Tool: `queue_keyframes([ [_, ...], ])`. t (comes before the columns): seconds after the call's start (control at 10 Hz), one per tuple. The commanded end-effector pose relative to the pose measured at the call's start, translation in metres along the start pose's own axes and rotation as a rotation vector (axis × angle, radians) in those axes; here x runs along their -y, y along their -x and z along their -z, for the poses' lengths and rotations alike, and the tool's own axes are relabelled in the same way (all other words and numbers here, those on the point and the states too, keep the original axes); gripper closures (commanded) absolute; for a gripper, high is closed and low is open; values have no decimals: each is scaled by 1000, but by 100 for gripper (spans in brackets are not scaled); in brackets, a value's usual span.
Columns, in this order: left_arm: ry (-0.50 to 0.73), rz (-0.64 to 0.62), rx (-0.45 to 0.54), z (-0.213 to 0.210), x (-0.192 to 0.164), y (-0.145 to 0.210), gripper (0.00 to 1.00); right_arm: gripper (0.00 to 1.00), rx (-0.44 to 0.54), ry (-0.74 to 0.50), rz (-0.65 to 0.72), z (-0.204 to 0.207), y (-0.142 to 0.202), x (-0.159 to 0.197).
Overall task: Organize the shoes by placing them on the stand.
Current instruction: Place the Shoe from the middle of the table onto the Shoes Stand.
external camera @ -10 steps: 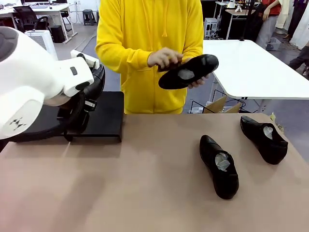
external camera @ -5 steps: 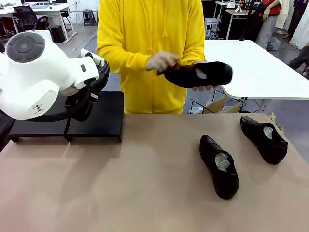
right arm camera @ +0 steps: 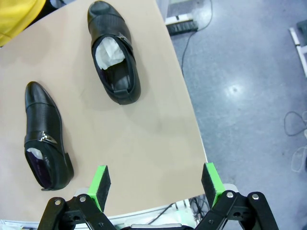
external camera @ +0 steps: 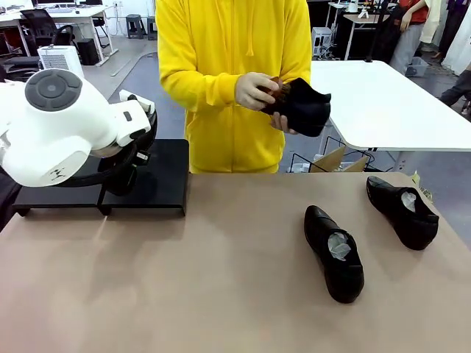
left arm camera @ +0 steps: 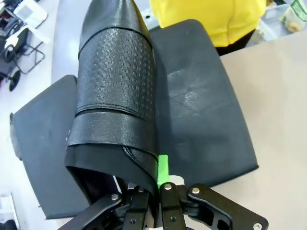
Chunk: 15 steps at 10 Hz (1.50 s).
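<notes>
My left gripper [left arm camera: 156, 182] is shut on the heel edge of a black shoe [left arm camera: 115, 91], which hangs toe-away over the black stand [left arm camera: 201, 110]. In the front view the white left arm [external camera: 59, 125] covers most of that shoe above the stand [external camera: 158, 184]. Two more black shoes, stuffed with white paper, lie on the brown table: one in the middle right [external camera: 335, 254], one at the far right [external camera: 403, 211]. The right wrist view shows them too, one shoe [right arm camera: 115, 52] near the table's edge and the other shoe [right arm camera: 45, 136] beside it. My right gripper [right arm camera: 156, 184] is open above that edge. A person holds another shoe [external camera: 305, 109].
The person in a yellow hoodie [external camera: 221, 66] stands at the far side and holds a small brown brush [external camera: 277, 87] against the shoe in hand. A white table [external camera: 383, 103] stands behind at the right. The near left half of the brown table [external camera: 184, 294] is bare.
My left arm has come down and swung back over the stand with its shoe. The person has turned the held shoe from sideways to end-on and keeps brushing it. The table shoes have not moved.
</notes>
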State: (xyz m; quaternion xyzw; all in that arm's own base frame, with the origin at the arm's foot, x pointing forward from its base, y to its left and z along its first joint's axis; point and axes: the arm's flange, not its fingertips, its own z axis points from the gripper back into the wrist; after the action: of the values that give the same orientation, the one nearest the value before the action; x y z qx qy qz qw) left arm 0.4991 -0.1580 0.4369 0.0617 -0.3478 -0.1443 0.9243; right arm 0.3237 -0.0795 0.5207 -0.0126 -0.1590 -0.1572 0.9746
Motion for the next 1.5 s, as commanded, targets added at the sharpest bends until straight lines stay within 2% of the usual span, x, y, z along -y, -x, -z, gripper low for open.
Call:
queue_keyframes([
  [0.0, -56, -19, 37, 18, 9, -6, 100, 0, 2, -2, 6, 4, 6, 0],
  [0.5, -66, -22, -11, 36, 10, 8, 100, 0, 2, -2, 6, 4, 6, 0],
  [0.8, -77, -52, 2, 40, 11, 10, 100, 0, 2, -2, 6, 4, 6, 0],
  [0.9, -88, -62, 0, 41, 11, 9, 88, 0, 2, -2, 6, 4, 6, 0],
  [1.3, -98, -92, 2, 37, 11, 6, 11, 0, 2, -2, 6, 4, 6, 0],
  [1.4, -107, -114, 12, 33, 6, 3, 0, 0, 2, -2, 6, 4, 6, 0],
])
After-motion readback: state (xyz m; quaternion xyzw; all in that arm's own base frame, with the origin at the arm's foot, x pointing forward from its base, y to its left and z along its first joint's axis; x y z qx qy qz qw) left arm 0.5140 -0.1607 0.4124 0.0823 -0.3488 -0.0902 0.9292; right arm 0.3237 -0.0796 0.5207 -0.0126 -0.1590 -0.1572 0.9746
